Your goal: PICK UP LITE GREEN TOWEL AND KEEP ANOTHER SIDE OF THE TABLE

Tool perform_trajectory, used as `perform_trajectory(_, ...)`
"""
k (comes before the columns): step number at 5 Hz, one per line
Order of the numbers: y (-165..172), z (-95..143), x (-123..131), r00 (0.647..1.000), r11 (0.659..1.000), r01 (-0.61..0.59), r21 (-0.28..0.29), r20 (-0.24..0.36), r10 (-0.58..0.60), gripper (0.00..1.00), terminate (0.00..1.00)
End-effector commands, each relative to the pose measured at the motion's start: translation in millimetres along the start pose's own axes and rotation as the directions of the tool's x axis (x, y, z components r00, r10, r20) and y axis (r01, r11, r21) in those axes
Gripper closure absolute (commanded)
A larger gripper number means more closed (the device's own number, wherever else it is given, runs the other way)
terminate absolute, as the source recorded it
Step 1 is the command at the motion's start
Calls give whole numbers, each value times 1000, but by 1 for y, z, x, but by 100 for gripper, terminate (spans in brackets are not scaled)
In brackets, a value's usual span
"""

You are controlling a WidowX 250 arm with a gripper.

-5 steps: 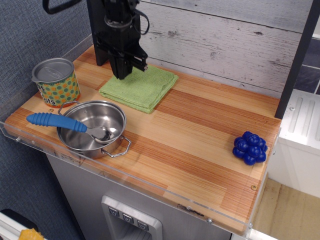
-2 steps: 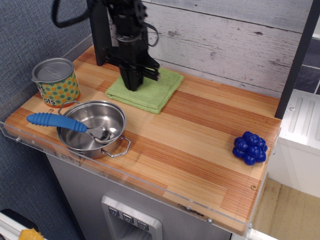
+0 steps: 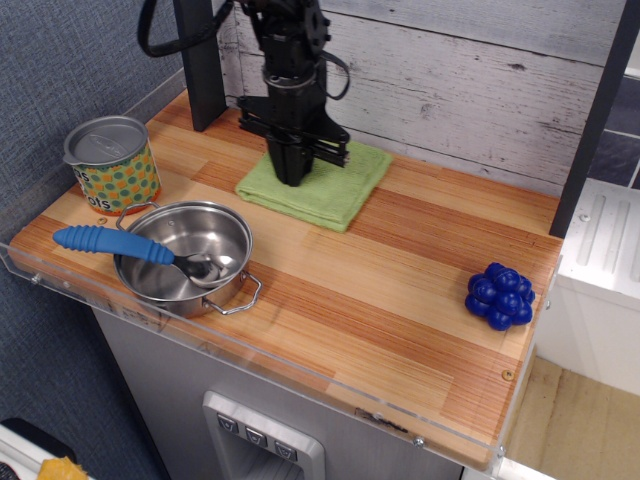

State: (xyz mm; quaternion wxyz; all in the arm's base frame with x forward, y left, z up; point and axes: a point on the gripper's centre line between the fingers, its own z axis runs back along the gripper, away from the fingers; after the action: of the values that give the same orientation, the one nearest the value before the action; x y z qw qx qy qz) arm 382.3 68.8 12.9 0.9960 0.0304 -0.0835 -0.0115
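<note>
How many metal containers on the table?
2, both at the left end: the dotted tin can near the back, the steel pot holding a blue-handled spoon in front. None seem hidden.

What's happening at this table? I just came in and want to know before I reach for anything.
A single robot arm has its claw pressed down on the light green towel near the back wall and is dragging it across the table; over the last second the towel has slid to the right. It lies flat on the wood, not lifted. Whether the claw pinches the cloth cannot be seen. The steel pot with the blue spoon, the tin can and the blue toy sit untouched.
</note>
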Motion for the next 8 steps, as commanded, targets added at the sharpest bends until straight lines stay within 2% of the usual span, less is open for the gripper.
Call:
perform_trajectory(1,-50,13,1,1000,1000,9,-13,14,-9,100,0)
perform_trajectory(2,-69,15,-10,1000,1000,-1,-3,-19,1,100,0)
perform_trajectory(3,-74,15,-26,999,1000,-4,14,-46,4,100,0)
perform_trajectory(5,-79,18,-47,996,999,-45,8,-76,46,100,0)
perform_trajectory(6,-87,16,-62,996,1000,-22,-2,-91,22,100,0)
perform_trajectory(7,-91,14,-80,991,999,-35,-22,-132,32,100,0)
perform_trajectory(8,-90,9,-97,990,998,-23,-56,-143,15,100,0)
